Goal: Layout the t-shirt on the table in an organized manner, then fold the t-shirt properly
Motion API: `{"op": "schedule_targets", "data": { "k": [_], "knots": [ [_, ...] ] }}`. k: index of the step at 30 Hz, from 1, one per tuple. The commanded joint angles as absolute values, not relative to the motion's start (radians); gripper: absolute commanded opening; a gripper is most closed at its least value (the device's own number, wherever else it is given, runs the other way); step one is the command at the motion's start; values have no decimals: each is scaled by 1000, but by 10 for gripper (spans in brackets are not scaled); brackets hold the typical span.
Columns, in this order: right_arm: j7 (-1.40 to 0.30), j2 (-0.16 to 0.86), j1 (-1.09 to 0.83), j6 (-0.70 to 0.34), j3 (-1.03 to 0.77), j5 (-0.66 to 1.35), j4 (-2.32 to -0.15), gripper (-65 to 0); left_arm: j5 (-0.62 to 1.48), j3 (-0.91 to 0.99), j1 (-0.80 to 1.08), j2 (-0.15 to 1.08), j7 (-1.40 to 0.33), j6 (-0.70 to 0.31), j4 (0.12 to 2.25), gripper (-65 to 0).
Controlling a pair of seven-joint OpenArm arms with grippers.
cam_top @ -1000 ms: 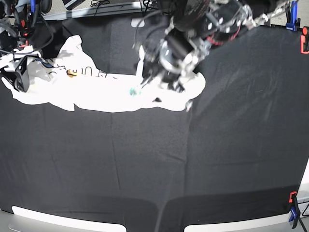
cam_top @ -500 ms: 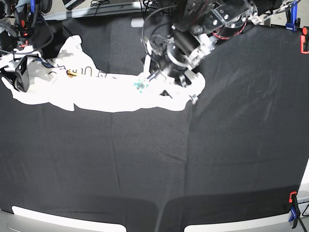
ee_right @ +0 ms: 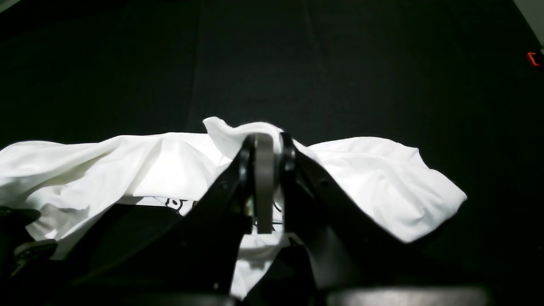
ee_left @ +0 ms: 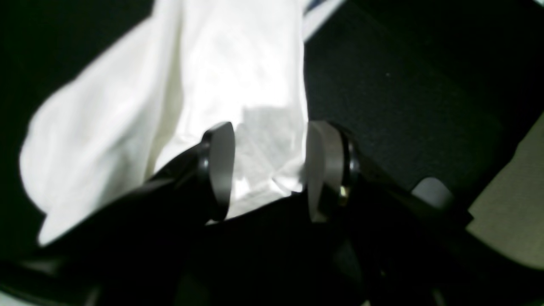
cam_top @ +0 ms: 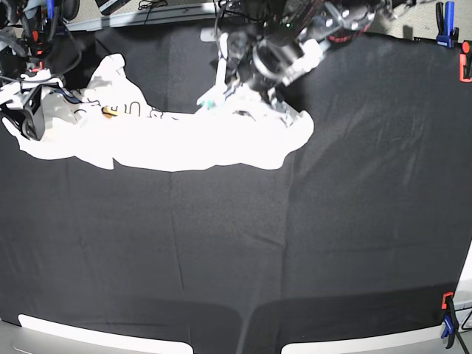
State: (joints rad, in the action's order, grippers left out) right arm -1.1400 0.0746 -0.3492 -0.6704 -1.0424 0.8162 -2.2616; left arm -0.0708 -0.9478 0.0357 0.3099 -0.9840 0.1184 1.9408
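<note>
Base view shows you the t-shirt (cam_top: 177,136) lying as a long, rumpled white band across the far half of the bench (cam_top: 243,251), reaching from the far left edge to just right of centre. A few printed letters show on its left part, with a small orange mark among them.

Your left pincer (cam_top: 254,92) hangs over the shirt's right end, at the far side of the cloth. From its wrist camera you see the left pincer (ee_left: 267,170) with its two grey pads (ee_left: 221,165) spread apart and white fabric lying between and beyond them; the jaws are not pressed on anything, and whether a pad touches the cloth you cannot tell. The shirt's edge there (ee_left: 178,106) runs along the black bench cover (ee_left: 403,106).

Your right pincer (cam_top: 28,118) sits at the shirt's left end, at the far left of the bench. In its wrist camera the right pincer (ee_right: 265,187) has its jaws pressed together, and a small peak of white cloth rises right behind the fingertips, so it looks to be pinching a fold of the t-shirt (ee_right: 148,170). Black printed outlines peek out just under the jaws.

An orange clamp (cam_top: 464,66) and a blue clamp (cam_top: 445,26) grip the bench at far right, and another pair (cam_top: 447,328) sits at near right.
</note>
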Motion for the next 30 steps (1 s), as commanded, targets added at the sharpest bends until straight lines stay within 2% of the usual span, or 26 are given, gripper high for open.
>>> {"op": "schedule_targets", "data": {
  "k": [1, 13, 19, 24, 30],
  "knots": [
    [-1116, 86, -349, -674, -1046, 838, -2275, -650, -77, -944, 34, 305, -955, 112, 1941, -398],
    [-1116, 89, -350, -674, -1046, 837, -2275, -650, -77, -944, 39, 287, -887, 121, 1873, -398],
    [-1100, 124, -350, -673, -1046, 757, -2275, -650, -46, -956, 113, 211, -892, 145, 1868, -398],
    [-1100, 150, -350, -673, -1047, 759, -2275, -650, -256, -957, 113, 176, -892, 252, 1822, -398],
    [-1099, 149, -350, -673, -1047, 762, -2275, -650, -245, -957, 114, 178, -893, 255, 1704, -398]
  ]
}}
